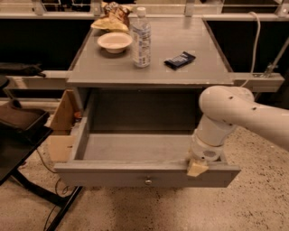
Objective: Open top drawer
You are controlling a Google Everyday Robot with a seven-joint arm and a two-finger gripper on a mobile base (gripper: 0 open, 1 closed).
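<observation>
Gripper is seen at the top edge of the top drawer's front panel, right of centre, w/ one tan pad lying against the panel's upper lip. Gripper state can't be told from this view: the white wrist covers most of it. The white arm is seen coming in from the right edge of frame and bending down over the drawer's right-front corner.

Top drawer is seen standing open, pulled well out from under the grey cabinet top, w/ its grey inside exposed. Small round metal knob is located at centre of the front panel, left of and slightly below the gripper, not touched by it.

On the cabinet top, a clear water bottle is seen upright near the middle. A pale bowl is placed just left of it. A dark flat packet is lying to the bottle's right, apart from it. A crumpled snack bag is seen behind the bowl at the back edge.

A cardboard box is seen on the floor left of the drawer, beside its left wall. Black furniture is partly seen at far left. Speckled floor is visible below.
</observation>
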